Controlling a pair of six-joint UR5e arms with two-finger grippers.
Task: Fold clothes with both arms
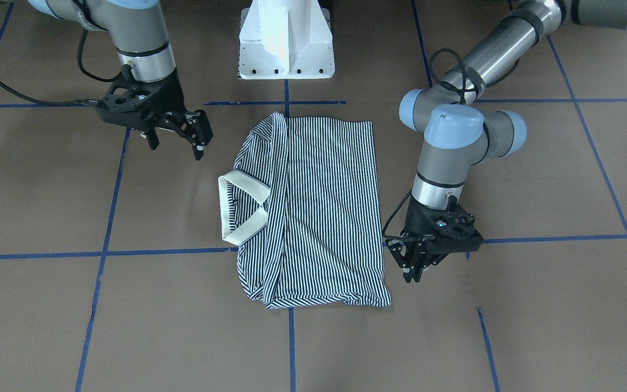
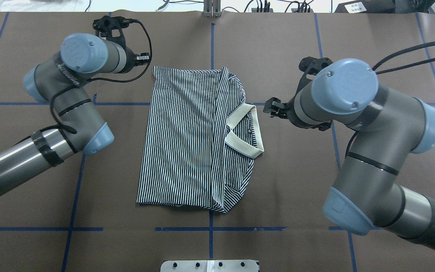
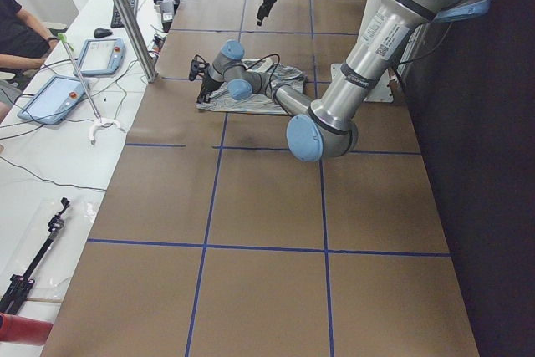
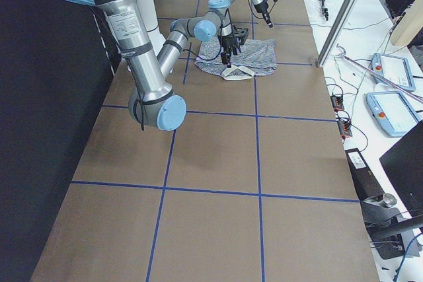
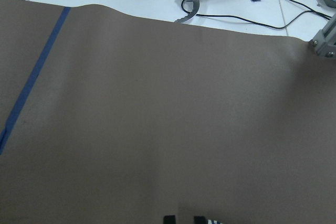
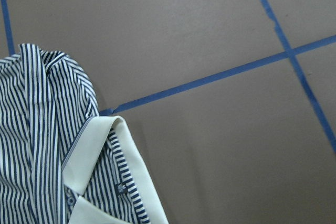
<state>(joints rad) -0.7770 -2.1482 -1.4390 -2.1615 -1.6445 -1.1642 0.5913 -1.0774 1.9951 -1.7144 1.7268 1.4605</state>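
In the left wrist view the left gripper (image 5: 185, 220) shows only two black fingertips at the bottom edge, too little to tell how its jaws stand. Beside them lies a sliver of the polo shirt (image 5: 212, 222) — the rest is cut off. Overhead, the right arm (image 2: 338, 90) covers most of the right gripper (image 2: 272, 108), and the left arm (image 2: 85, 56) hides nearly all of the left one. The right wrist view crops the shirt at its left and bottom edges. In both side views the shirt is small and partly behind the near arm. The white pedestal (image 1: 286, 49) is cropped at the top — only its base shows.
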